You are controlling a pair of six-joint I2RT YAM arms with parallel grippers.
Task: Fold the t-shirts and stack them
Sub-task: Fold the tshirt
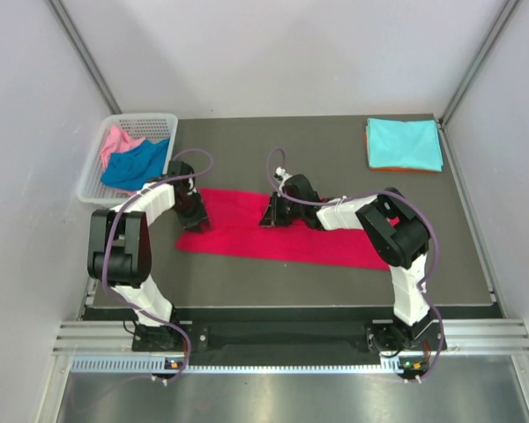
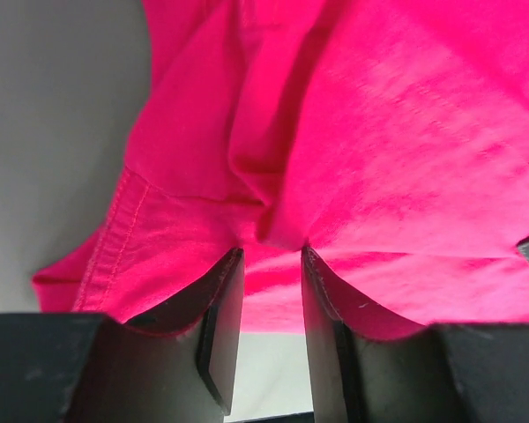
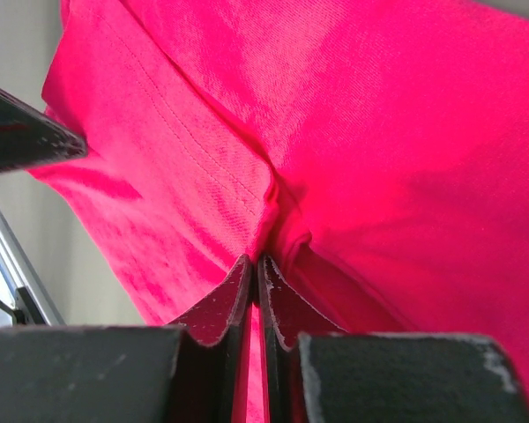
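Dark grey matting covers the table (image 1: 273,141), and the crimson t-shirt (image 1: 282,240) lies across its middle as a long, narrow band, apparently already doubled lengthwise. The right gripper (image 1: 273,216) sits midway between the band's far and near edges, near the midpoint of its length. In the right wrist view its fingers (image 3: 216,304) are pressed together on a raised ridge of red cloth, which I judge anchors or lifts the cloth for the next fold. The left gripper (image 1: 194,222) is at the band's left end. In the left wrist view its fingers (image 2: 222,308) stand spread, with a hemmed lobe of cloth bunched just beyond the tips and nothing clamped between them, so this reads as either a release or a fresh approach; which one cannot be told. The turquoise t-shirt (image 1: 404,143) rests folded on the orange t-shirt (image 1: 414,168) at the far right corner, well apart from the work, evidently as the finished stack. The pink t-shirt (image 1: 116,141) and the royal blue t-shirt (image 1: 137,165) lie crumpled in the white basket (image 1: 93,172) at the far left corner, not yet folded. Plain white panels enclose the table on three sides, and aluminium rails run along the near edge beneath the arm bases.
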